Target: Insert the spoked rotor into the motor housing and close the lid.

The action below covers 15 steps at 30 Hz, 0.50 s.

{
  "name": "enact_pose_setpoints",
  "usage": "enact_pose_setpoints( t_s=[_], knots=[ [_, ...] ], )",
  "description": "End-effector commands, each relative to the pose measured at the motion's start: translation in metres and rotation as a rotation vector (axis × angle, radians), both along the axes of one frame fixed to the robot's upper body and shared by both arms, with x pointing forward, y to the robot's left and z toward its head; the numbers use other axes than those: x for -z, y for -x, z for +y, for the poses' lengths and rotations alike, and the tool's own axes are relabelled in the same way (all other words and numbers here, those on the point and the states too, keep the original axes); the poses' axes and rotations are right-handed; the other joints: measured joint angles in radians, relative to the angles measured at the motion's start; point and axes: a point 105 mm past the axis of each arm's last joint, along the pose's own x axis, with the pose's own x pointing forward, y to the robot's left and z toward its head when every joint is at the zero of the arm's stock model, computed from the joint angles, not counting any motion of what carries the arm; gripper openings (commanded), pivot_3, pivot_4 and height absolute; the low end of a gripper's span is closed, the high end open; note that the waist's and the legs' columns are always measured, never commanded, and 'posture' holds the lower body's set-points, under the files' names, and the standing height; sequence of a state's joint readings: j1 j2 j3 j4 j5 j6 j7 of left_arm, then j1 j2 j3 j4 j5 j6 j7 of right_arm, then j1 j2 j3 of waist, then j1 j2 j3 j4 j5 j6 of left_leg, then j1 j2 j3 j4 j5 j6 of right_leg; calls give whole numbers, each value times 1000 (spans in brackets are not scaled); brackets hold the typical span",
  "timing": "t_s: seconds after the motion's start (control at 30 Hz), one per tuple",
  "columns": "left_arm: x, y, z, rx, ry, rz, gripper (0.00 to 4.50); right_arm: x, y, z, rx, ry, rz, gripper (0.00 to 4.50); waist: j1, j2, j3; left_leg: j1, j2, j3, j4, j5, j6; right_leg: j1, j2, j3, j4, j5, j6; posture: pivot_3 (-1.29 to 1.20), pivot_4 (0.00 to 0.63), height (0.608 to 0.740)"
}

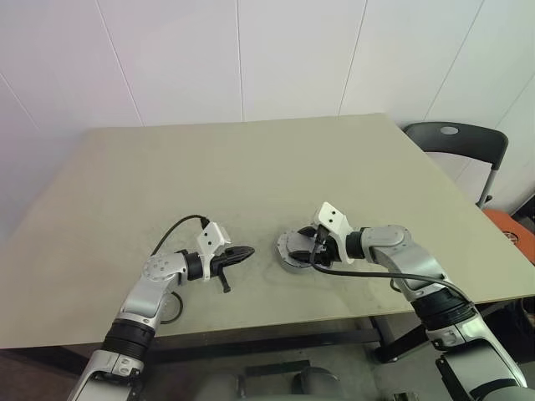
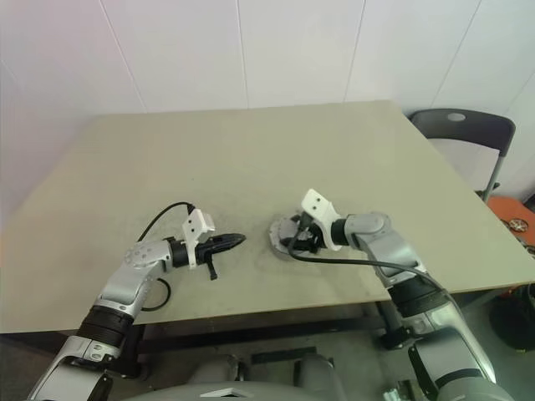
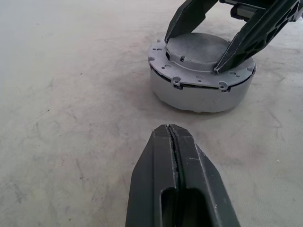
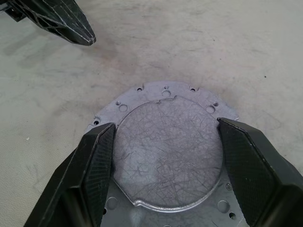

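Note:
The motor housing, a round light-grey drum, sits on the table in front of me, between my two arms. On top of it lies the lid, a dull grey flanged plate with a raised, scratched round centre. My right gripper reaches down over it from the right. Its two black fingers press against opposite sides of the raised centre. My left gripper is shut and empty, hovering a short way left of the housing and pointing at it. The spoked rotor is hidden.
The beige table stretches bare to the far edge by the white wall. A grey chair stands past the table's right side, with an orange object beside it. The front edge lies close below both arms.

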<state>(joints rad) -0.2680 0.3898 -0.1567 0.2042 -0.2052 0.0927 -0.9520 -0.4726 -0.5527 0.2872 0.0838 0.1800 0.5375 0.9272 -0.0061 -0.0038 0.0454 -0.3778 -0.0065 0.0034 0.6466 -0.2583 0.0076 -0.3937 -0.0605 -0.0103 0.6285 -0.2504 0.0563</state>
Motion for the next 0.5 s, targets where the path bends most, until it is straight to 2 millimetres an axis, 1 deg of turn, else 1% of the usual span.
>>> enact_pose_setpoints(
  t_s=[0.03,0.13,0.23,0.37,0.43,0.5],
  knots=[
    [-4,-1,-3,8,-2,-26,0,8,-2,-19,50,66,19,3045,2,0,0,0,0,0,0,0,0,0,0,0,0,0,0,0,0,740],
    [-3,-1,-3,10,-5,-25,0,13,-2,-24,51,115,17,3045,8,0,0,-3,0,0,0,0,0,0,0,0,0,0,0,0,0,740],
    [-3,-1,-3,9,-8,-24,0,17,7,-22,8,110,68,3045,20,0,0,-3,0,0,0,0,0,-2,0,0,0,0,0,0,0,740],
    [-3,-1,-4,8,-10,-24,0,9,13,-13,-19,4,117,3045,22,0,0,-5,-1,0,0,0,0,-4,-1,-1,-1,0,0,0,0,740],
    [-2,-1,-4,8,-10,-24,0,12,11,-16,0,27,109,3045,22,0,0,-12,-1,0,0,0,0,-7,-2,-1,0,0,0,0,0,740],
    [-2,-1,-4,7,-10,-24,0,8,13,-12,-15,-11,118,3045,21,0,0,-14,-2,0,0,0,0,-10,-2,-1,0,0,0,0,0,740]
  ],
)
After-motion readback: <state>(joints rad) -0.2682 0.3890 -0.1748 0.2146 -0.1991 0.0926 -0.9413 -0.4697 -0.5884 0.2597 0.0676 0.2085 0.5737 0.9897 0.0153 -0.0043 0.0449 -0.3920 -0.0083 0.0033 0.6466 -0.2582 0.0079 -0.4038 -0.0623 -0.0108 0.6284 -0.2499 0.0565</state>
